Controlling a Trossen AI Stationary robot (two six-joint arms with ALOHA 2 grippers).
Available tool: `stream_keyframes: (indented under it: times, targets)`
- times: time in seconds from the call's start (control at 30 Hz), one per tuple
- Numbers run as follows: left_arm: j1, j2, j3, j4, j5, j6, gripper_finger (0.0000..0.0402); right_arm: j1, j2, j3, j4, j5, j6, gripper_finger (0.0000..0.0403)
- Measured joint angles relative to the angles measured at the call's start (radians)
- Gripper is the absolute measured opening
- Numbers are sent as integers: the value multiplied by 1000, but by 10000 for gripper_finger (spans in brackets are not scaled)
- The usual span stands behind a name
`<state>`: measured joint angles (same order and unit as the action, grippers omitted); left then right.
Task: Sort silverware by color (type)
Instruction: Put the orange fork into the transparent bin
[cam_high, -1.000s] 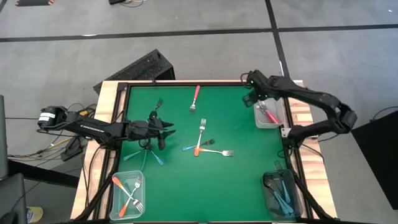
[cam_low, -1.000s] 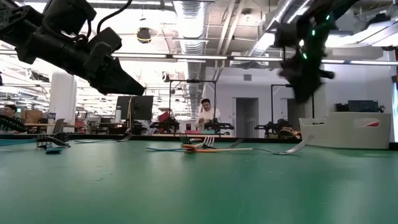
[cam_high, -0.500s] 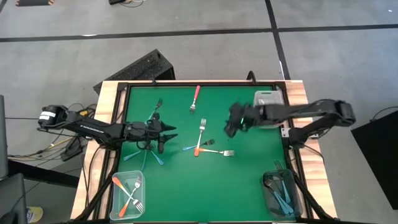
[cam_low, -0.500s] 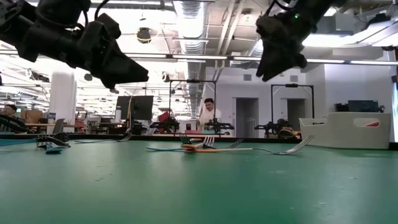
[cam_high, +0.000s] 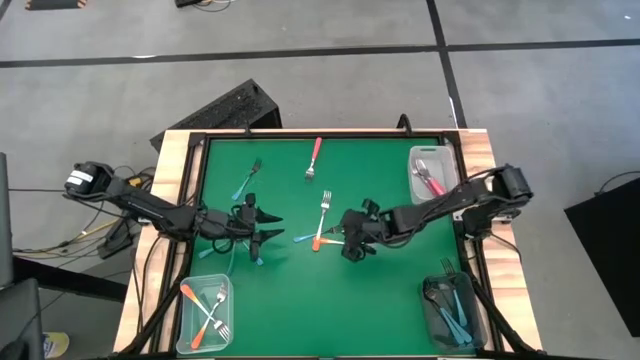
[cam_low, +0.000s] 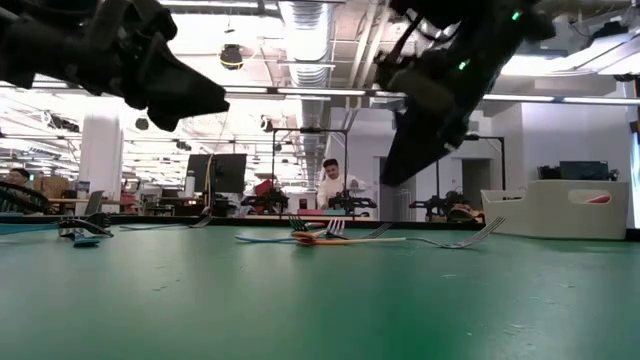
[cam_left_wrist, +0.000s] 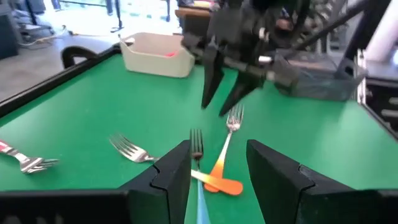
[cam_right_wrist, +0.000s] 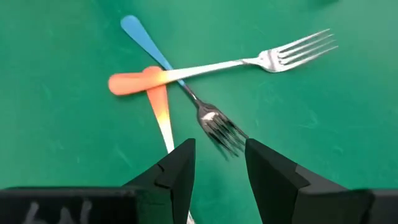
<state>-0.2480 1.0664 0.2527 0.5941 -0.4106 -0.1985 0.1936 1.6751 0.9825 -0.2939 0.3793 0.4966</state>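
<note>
Roughly half the sorting looks done, judging by what already lies in the bins. On the right side, the far bin (cam_high: 432, 170) holds a pink fork or two, and the near right bin (cam_high: 450, 312) has several blue ones. The near left bin (cam_high: 204, 313) holds orange forks, with what may be a blue one among them — hard to tell.

Loose forks remain on the green mat (cam_high: 390, 290): a pink fork (cam_high: 314, 159) near the far edge, a blue fork (cam_high: 246, 178) at far left, a few blue ones (cam_high: 238, 256) under the left arm, and a crossed pile in the middle — two orange forks (cam_right_wrist: 186, 73) with a blue fork (cam_right_wrist: 163, 62) lying between them.

The right gripper (cam_high: 352, 240) hangs just over that pile, fingers (cam_right_wrist: 273, 174) spread and holding nothing, lined up over the blue fork's prongs. The left gripper (cam_high: 262, 226) hovers beside the blue ones on the left, also parted and empty.

By my count about eight forks are yet to be sorted.
</note>
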Motion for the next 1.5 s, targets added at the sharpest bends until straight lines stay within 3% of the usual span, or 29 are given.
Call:
stream_keyframes:
  times: [0.13, 0.5, 0.77, 1.03, 1.27, 1.5]
  targets:
    - [-45, 1, 0, -23, -144, -34, 141, -12, 60, 0, 56, -23, -53, 165]
    - [-94, 34, 0, -36, -211, -100, 141, -8, 113, 0, 25, -200, -154, 165]
    - [-102, 34, 0, -36, -197, -111, 141, -5, 113, 1, -60, -195, -157, 149]
    - [-101, 34, 0, -46, -197, -89, 141, 7, 113, 1, -58, -194, -171, 18]
    - [-101, 56, 0, -19, -88, -21, 141, 0, 114, 10, 28, -215, -210, 24]
    - [-68, 256, 96, 61, -10, 132, 141, 0, 113, 83, 62, -228, -211, 17]
